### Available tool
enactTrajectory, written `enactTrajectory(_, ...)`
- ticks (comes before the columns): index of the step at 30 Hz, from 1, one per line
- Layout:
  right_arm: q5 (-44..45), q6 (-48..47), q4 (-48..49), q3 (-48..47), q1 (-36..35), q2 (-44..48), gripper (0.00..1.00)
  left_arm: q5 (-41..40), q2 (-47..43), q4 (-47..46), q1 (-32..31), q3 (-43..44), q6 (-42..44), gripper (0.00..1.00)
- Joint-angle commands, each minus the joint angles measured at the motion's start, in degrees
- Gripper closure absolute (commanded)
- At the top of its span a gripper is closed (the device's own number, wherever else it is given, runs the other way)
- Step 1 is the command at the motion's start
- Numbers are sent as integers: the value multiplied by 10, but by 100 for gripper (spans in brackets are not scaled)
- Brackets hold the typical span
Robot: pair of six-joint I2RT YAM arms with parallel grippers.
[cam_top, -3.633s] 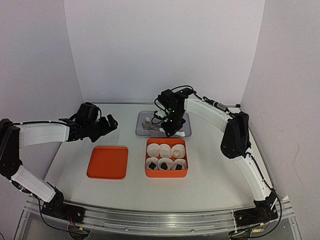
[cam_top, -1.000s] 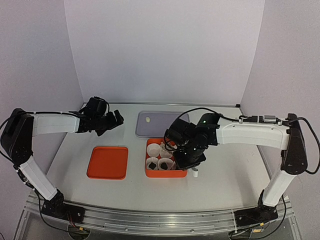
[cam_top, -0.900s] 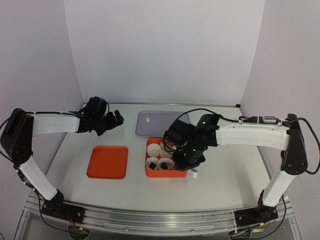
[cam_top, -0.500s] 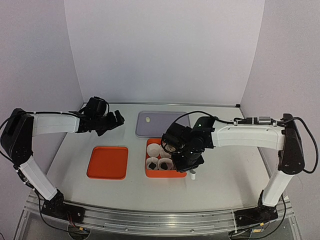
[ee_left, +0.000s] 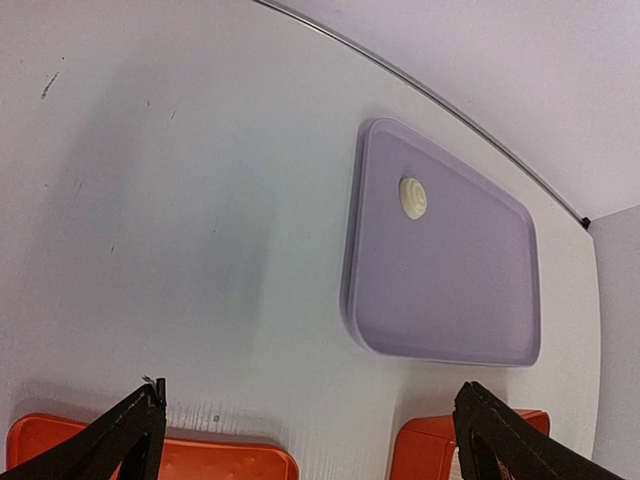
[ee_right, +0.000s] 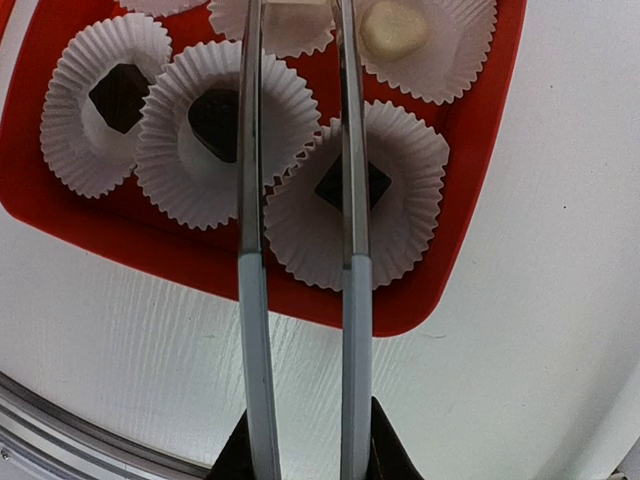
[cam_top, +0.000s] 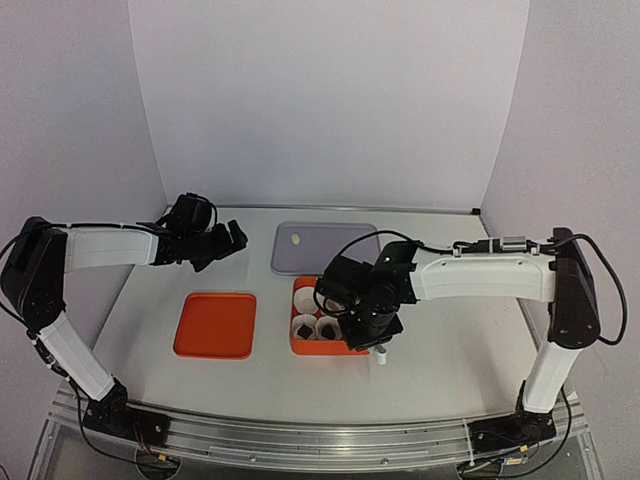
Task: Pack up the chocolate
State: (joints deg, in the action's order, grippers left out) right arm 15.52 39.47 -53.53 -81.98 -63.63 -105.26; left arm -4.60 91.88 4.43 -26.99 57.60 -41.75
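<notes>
- Since the earlier shot the right arm (cam_top: 480, 275) has come off the purple tray (cam_top: 290, 260). It now hangs over the orange box (ee_right: 120, 222), after sliding a bit toward the near edge of the table over the last second.
- Nearest up: the right gripper (ee_right: 305, 445) is clamped on a pair of tongs (ee_right: 250, 300), squeezed down narrow. The tong tips pinch a cream chocolate (ee_right: 295, 12), right at the top of the wrist view.
- The box sits mid-table. Its near row of paper cups (ee_right: 200, 190) has the dark chocolates (ee_right: 352, 185), one per cup, three in all.
- In the far row, a second cream chocolate (ee_right: 392, 28) sits in the right-hand cup and the held one hangs over the middle cup. The far-left cup is mostly cut off, so I can't tell what's in it.
- My take on the drop: centre the tips over that middle cup, go low, ease the squeeze gently, then lift straight up so the blades don't snag the pleats.
- The orange lid (cam_top: 215, 324) lies flat left of the box, apart from it.
- The left gripper (ee_left: 310, 400) hovers farther back on the left, jaws spread wide, holding and touching nothing.
- Farthest: the tray by the far edge, with the last cream chocolate (ee_left: 413, 197) near one of its corners.
</notes>
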Motion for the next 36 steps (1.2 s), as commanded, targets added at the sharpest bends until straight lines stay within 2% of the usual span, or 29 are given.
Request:
enactTrajectory(1,22,11,6,-30,-8,-5,93,3,-21,-7,6,-9,16,0)
enactTrajectory(22,20,30,5,-51,-11,-32,89,12,-26,-12,16,-12,28,0)
enactTrajectory(36,24,42,-2,-46,-13,-28,76,19,-26,-13,17,-12,29,0)
